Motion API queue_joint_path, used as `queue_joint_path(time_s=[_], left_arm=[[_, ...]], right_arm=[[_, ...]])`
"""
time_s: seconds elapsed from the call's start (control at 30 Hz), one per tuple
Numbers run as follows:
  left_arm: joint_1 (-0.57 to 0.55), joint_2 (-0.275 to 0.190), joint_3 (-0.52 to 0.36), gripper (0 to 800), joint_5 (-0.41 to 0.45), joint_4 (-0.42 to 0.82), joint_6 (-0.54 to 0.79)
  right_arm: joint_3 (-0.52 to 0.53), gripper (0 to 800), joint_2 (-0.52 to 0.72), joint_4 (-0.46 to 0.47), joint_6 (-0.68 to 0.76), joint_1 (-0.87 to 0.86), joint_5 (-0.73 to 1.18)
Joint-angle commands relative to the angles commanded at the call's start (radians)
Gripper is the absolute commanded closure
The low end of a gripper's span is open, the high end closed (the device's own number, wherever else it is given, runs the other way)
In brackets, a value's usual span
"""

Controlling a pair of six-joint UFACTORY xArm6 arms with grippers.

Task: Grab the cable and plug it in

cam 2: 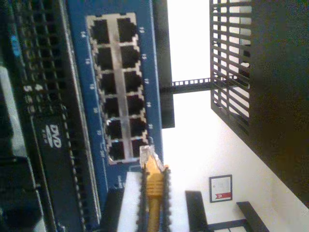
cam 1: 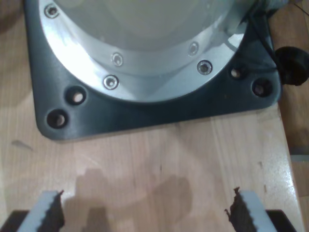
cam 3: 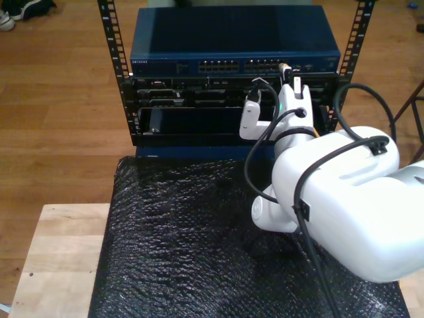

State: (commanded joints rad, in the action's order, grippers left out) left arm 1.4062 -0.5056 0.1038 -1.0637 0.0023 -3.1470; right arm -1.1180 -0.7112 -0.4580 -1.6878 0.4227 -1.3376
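Exterior view: high, behind white arm (cam 3: 331, 199), looking forward and down over black mat (cam 3: 179, 245) to rack (cam 3: 232, 79). First wrist view: close, facing down at wooden table (cam 1: 159, 159) and arm base (cam 1: 145, 63). Second wrist view: very near blue switch ports (cam 2: 118, 87); switch (cam 3: 232, 65) shared with exterior view.

My second gripper (cam 2: 153, 193) is closed on the cable (cam 2: 153, 186), whose orange-yellow body runs between the dark toothed fingers (cam 2: 166, 203). The clear plug (cam 2: 147, 155) at its tip is just beside the last ports of the blue switch (cam 2: 116, 87), touching the panel edge or very near. A black perforated panel (cam 2: 260, 77) stands apart.
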Motion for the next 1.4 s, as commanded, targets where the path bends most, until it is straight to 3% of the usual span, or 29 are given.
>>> queue_joint_path(time_s=[0.43,1.4], left_arm=[[0.0,0.0,0.0,0,0.0,0.0,0.0],[0.0,0.0,-0.002,0,0.0,0.0,0.0]], right_arm=[[-0.008,800,-0.006,-0.054,-0.006,0.02,-0.002],[-0.048,800,-0.035,-0.054,-0.028,0.02,-0.014]])
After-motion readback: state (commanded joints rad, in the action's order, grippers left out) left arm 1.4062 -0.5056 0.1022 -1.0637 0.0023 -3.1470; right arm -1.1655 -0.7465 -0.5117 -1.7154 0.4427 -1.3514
